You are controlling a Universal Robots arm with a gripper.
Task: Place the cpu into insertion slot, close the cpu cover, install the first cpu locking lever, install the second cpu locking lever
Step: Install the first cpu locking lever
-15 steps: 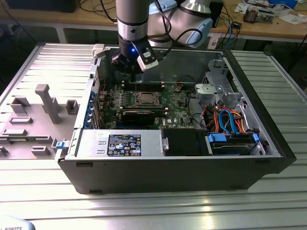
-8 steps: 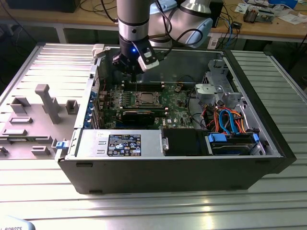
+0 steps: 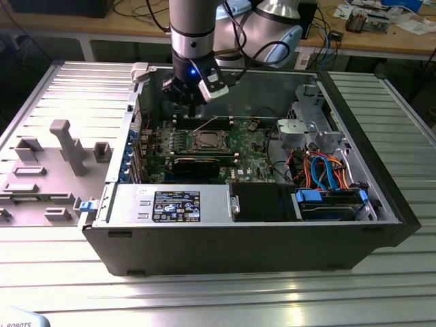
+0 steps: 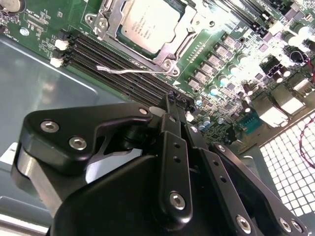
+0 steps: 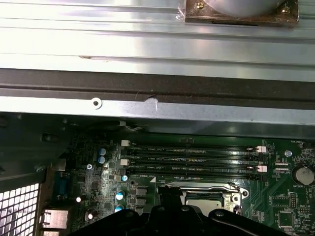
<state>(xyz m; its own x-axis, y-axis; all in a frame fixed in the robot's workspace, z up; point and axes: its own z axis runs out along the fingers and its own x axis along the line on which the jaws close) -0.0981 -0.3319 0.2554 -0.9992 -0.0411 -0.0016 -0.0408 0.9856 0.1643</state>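
The cpu [image 4: 147,22] lies silver-topped in the insertion slot [image 3: 206,141] on the green board. The cpu cover [image 4: 170,49] is down, its frame around the chip. One thin silver locking lever [image 4: 133,71] sticks out unlatched over the black memory slots [image 4: 113,64]; in the exterior view this lever [image 3: 205,124] slants up behind the socket. My gripper [image 3: 194,112] hangs just behind the socket, above the memory slots, fingers together and holding nothing. In the second wrist view the gripper [image 4: 172,98] points at the lever's base. The first wrist view has the socket [image 5: 204,197] beyond the gripper [image 5: 170,197].
The open computer case [image 3: 381,204] walls in the board on all sides. More black memory slots lie in front of the socket. A power supply [image 3: 170,204] and a drive cage with blue and orange cables [image 3: 327,174] fill the front. A grey fixture plate [image 3: 54,157] lies to the exterior view's left.
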